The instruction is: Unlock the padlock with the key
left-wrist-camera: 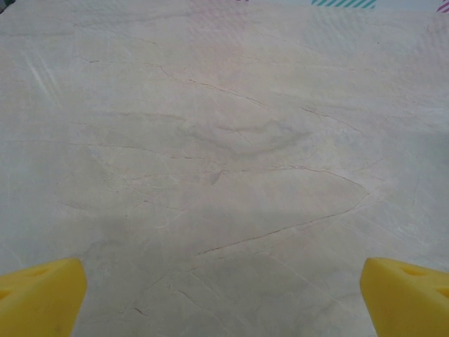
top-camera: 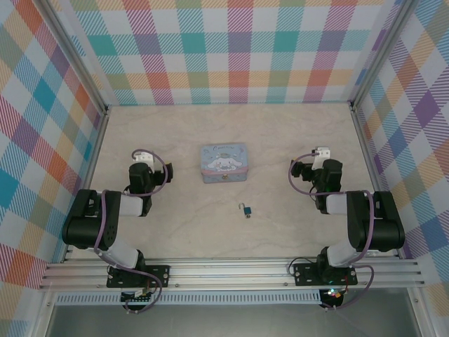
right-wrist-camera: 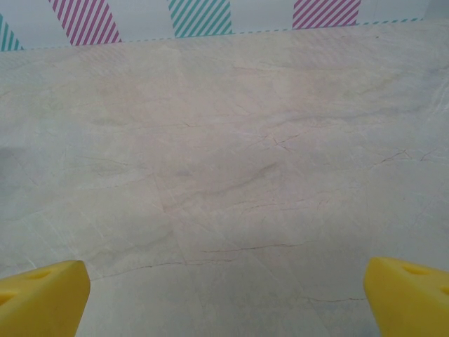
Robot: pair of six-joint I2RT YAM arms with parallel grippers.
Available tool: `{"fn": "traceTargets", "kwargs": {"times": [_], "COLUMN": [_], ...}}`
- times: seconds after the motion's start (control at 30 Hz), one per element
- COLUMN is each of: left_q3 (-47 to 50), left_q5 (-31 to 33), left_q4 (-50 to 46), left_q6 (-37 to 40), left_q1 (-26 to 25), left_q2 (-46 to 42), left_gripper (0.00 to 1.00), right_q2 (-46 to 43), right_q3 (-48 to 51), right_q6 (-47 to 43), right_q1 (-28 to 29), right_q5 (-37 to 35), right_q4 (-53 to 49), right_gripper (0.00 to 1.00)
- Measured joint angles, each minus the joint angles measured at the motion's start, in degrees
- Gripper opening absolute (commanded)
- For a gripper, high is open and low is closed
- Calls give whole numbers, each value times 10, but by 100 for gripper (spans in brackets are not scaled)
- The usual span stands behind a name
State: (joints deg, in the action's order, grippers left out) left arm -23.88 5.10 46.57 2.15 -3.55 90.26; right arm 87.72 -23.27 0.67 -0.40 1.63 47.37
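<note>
The tiny padlock (top-camera: 245,210), with a thin silver shackle and a dark blue body, lies on the marble table a little in front of the middle. I cannot make out the key; it is hidden or too small to tell. My left gripper (top-camera: 140,159) hangs over the left part of the table, well left of the padlock, and its yellow fingertips (left-wrist-camera: 42,298) stand wide apart over bare marble. My right gripper (top-camera: 320,154) is at the right, its yellow fingertips (right-wrist-camera: 407,295) equally wide apart. Both grippers (left-wrist-camera: 224,302) (right-wrist-camera: 224,302) are open with nothing between the fingers.
A pale blue rectangular tin (top-camera: 224,162) with a cartoon picture sits behind the padlock at mid-table. Checked walls (top-camera: 238,49) close the table at the back and both sides. An aluminium rail (top-camera: 231,270) carries the arm bases along the near edge.
</note>
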Motion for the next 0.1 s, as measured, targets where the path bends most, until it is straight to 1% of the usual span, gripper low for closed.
{"fn": "traceTargets", "kwargs": {"times": [0.1], "left_q3": [0], "left_q5": [0], "left_q4": [0], "left_q6": [0], "left_q1": [0], "left_q2": [0], "left_gripper": [100], "right_q2": [0], "right_q3": [0], "right_q6": [0], "right_q1": [0], "right_q5": [0], "right_q4": [0], "right_gripper": [100]}}
